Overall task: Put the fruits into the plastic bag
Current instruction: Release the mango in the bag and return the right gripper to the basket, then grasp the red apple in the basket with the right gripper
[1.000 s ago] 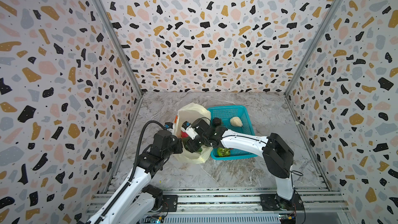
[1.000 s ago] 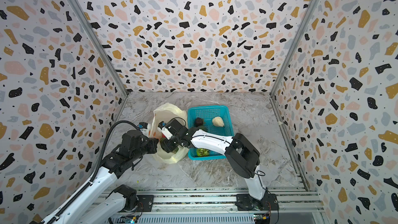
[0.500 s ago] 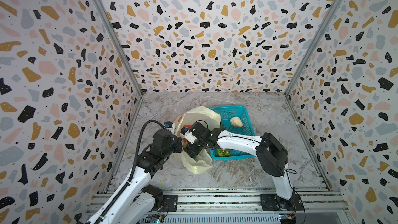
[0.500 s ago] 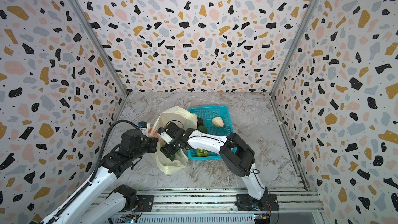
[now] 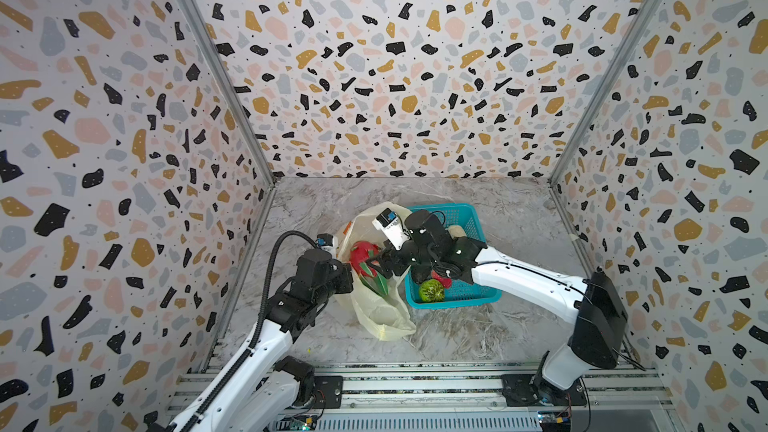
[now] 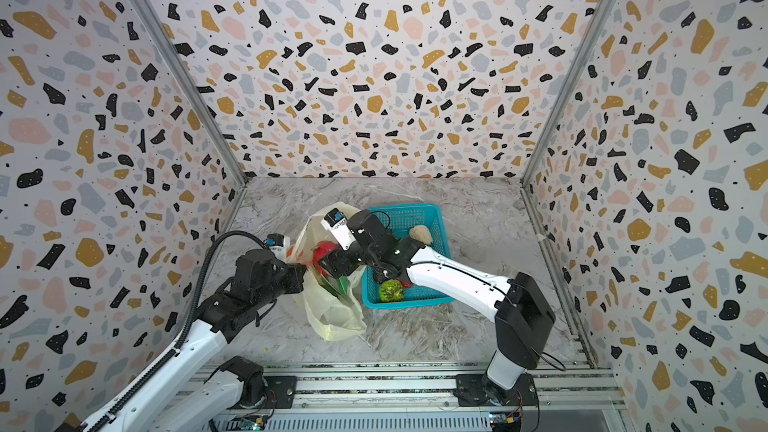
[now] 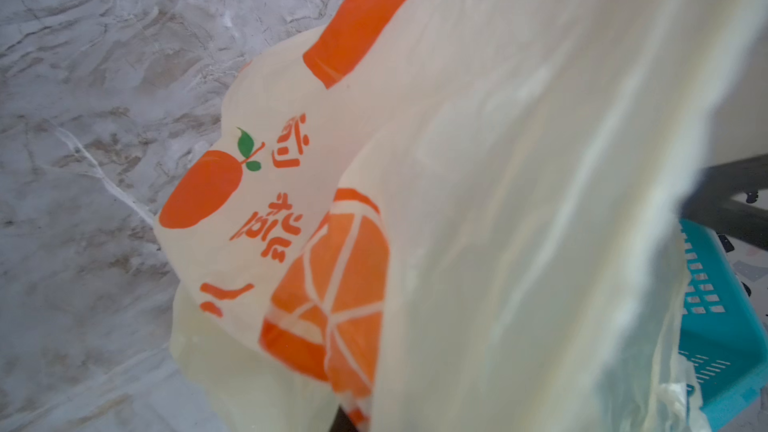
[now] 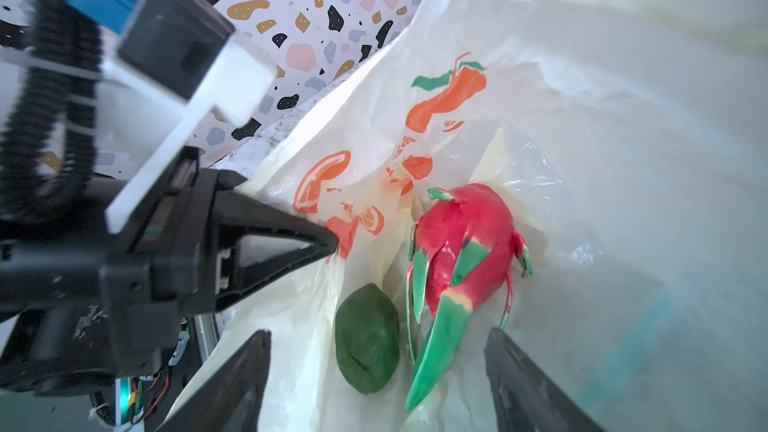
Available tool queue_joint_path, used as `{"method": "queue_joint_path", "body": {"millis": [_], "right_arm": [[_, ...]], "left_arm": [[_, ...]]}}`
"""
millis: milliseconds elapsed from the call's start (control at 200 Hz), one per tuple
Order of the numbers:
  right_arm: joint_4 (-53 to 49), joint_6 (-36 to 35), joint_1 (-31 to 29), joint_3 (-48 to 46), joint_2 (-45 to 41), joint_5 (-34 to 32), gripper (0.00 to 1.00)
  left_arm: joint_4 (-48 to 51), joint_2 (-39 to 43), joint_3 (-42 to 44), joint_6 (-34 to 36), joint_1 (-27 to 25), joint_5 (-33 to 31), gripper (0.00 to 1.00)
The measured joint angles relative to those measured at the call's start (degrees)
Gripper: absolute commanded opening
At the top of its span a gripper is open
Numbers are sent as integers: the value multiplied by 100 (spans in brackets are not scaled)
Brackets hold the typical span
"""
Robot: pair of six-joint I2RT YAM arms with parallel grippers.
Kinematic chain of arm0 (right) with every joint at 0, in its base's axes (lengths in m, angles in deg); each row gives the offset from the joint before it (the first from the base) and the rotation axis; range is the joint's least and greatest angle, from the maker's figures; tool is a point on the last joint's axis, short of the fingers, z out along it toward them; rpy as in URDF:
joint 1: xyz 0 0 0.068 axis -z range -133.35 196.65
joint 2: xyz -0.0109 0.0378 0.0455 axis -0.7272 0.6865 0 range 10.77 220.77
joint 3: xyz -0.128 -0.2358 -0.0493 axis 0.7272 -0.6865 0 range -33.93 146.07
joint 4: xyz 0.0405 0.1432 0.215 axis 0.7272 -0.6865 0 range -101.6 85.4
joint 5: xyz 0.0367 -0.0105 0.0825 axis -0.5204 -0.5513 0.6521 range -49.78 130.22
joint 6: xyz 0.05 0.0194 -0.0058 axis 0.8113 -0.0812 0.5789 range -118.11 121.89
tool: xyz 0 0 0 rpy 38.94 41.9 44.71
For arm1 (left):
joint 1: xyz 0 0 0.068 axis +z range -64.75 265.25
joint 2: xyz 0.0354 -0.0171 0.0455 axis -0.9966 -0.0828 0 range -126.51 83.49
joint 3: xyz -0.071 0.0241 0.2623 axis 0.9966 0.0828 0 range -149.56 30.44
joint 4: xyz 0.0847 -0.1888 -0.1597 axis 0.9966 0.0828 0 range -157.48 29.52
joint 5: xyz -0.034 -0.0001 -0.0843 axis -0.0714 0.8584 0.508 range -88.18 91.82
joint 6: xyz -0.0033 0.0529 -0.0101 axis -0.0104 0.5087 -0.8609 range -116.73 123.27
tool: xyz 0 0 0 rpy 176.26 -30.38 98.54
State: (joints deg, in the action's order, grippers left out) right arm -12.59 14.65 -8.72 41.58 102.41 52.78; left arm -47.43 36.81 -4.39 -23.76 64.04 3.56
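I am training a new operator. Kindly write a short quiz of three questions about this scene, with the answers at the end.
1. True or false: the dragon fruit lies inside the plastic bag.
2. What does the left gripper hold? A: the rim of the plastic bag. B: the dragon fruit. C: nothing.
3. Fill the gap: the right gripper, pointed into the bag, has its jaws ____.

Key: 1 true; 2 A; 3 open.
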Motion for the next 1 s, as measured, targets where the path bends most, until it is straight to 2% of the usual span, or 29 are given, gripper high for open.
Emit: {"method": "queue_joint_path", "body": {"millis": [200, 335, 481, 576, 651, 751, 896, 1001], "right_arm": [[380, 282, 15, -1392, -1182, -350, 81], [448, 662, 50, -2140, -2083, -1023, 80], [269, 1467, 234, -2583, -2881, -2124, 80], [87, 2218, 870, -2907, -3161, -2420, 79], [61, 2603, 1569, -3174, -3084, -2210, 79], [-46, 2769, 2269, -3292, -2455, -1740, 79], [-356, 2413, 2398, -2959, -1250, -992, 79], [-551, 2079, 2389, -2627, -710, -590, 79]], "left_arm": [[-103, -107, 35, -31, 0, -63, 0], [-184, -177, 50, -79, 0, -85, 0], [-236, -249, 79, -109, 0, -92, 0], [-256, -264, 107, -122, 0, -98, 0], [-260, -264, 116, -133, 0, -98, 0], [-260, -264, 116, -133, 0, -98, 0], [-256, -264, 116, -129, 0, -101, 0], [-256, -262, 116, -129, 0, -105, 0]]}}
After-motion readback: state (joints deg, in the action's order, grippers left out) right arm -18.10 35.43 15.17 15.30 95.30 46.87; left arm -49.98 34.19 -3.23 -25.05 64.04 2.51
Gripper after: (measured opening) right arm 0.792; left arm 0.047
